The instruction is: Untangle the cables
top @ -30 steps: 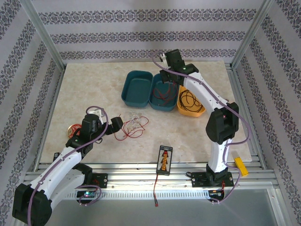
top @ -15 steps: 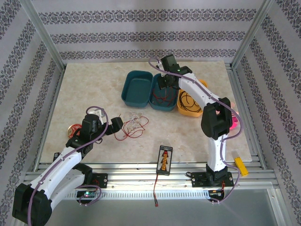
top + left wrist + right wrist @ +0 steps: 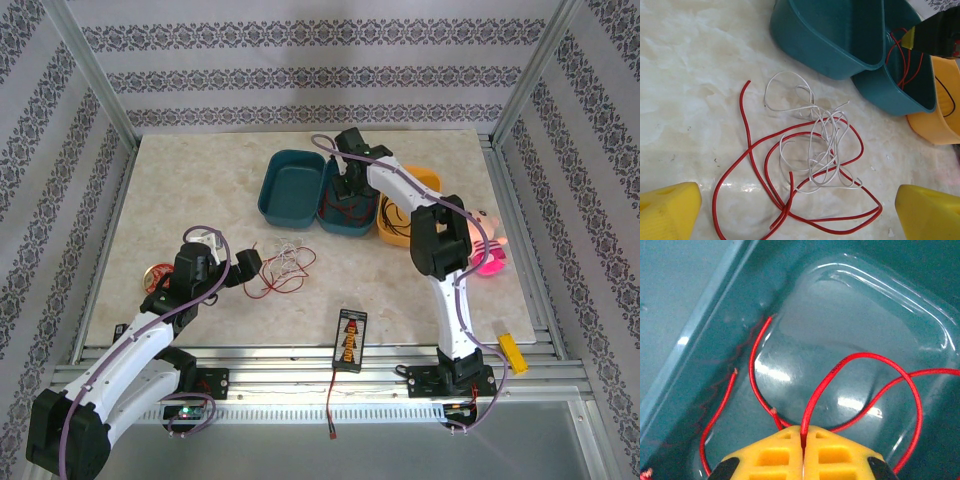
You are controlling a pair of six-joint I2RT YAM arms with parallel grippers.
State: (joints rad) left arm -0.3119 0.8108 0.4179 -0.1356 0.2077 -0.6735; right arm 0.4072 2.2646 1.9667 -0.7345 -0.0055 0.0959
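My right gripper (image 3: 803,434) is shut on a red cable (image 3: 860,357), whose loops lie inside the middle teal bin (image 3: 352,226). From above, my right gripper (image 3: 344,192) reaches down into that bin. On the table, another red cable (image 3: 747,150) lies tangled with a whitish cable (image 3: 825,145). My left gripper (image 3: 797,205) stands open just short of this tangle (image 3: 280,268), one yellow fingertip (image 3: 665,210) on each side and nothing between them. A black cable (image 3: 400,213) is coiled in the yellow bin (image 3: 412,241).
An empty teal bin (image 3: 290,185) stands left of the middle one. A black rectangular device (image 3: 349,340) with a red lead lies at the front edge. A pink object (image 3: 490,262) and a yellow block (image 3: 511,352) sit at the right, and a tape roll (image 3: 158,272) at the left.
My right arm has moved down, carrying the red cable into the middle teal bin. The left arm and the tangle have not moved.
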